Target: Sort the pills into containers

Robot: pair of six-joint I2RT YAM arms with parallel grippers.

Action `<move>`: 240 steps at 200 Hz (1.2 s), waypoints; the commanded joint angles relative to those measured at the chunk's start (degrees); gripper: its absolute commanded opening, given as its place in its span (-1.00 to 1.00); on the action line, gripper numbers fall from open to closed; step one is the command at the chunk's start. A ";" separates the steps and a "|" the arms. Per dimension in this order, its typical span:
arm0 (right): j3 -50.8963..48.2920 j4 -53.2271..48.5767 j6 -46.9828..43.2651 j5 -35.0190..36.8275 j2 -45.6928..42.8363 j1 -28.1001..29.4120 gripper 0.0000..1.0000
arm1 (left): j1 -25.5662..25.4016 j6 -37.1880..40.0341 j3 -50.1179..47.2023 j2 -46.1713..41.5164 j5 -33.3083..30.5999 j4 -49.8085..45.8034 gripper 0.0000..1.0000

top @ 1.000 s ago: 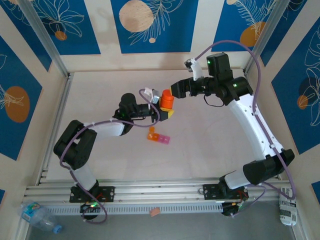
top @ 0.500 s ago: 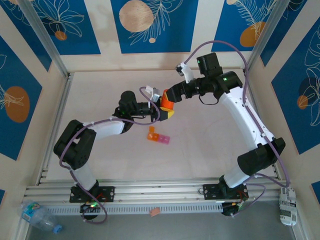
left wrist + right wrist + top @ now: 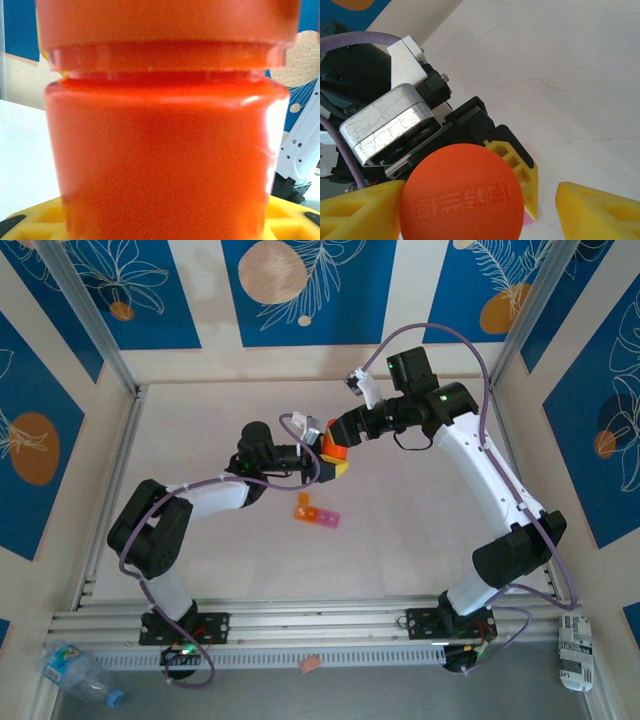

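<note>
My left gripper [image 3: 325,452] is shut on an orange cylindrical bottle [image 3: 333,445], held upright above the table; in the left wrist view the bottle's body [image 3: 165,150] is right against the lens, with yellow fingertips [image 3: 30,220] at the bottom corners. My right gripper [image 3: 345,430] is open over the bottle's round orange cap [image 3: 462,192]. One yellow finger [image 3: 360,210] lies against the cap, the other [image 3: 600,210] stands apart from it. The containers [image 3: 316,512], a small orange-and-pink strip, lie on the table just in front of the bottle. The pills are out of view.
Aluminium rails [image 3: 300,625] cross the near edge by the arm bases. A plastic water bottle [image 3: 75,670] lies at the near left, another object [image 3: 575,660] at the near right. A frame post [image 3: 110,490] borders the left side.
The right arm has swung left and brought its gripper over the bottle's cap, its jaws narrowing a little. The left arm and the bottle have stayed put.
</note>
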 commanded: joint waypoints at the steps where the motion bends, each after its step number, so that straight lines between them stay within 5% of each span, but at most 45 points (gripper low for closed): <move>1: 1.71 -0.33 0.26 -2.08 -0.05 0.34 0.58 | 0.38 -0.89 2.41 0.94 1.75 1.37 -1.00; 38: 1.91 -0.06 0.72 -2.62 0.01 0.34 0.50 | 0.32 -1.37 2.37 1.21 1.73 1.90 -1.00; 136: -6.10 3.21 4.96 1.83 -1.75 2.03 -0.25 | 0.25 1.48 2.98 -0.55 -0.91 -1.83 -1.00; 198: -25.23 19.42 23.05 19.79 -9.06 8.17 -0.30 | -0.93 9.65 -0.84 -6.46 -17.32 -1.87 -1.00; 240: -27.78 22.67 26.43 22.08 -8.54 10.88 -0.25 | -1.97 11.37 -0.60 -6.23 -18.71 -1.95 -1.00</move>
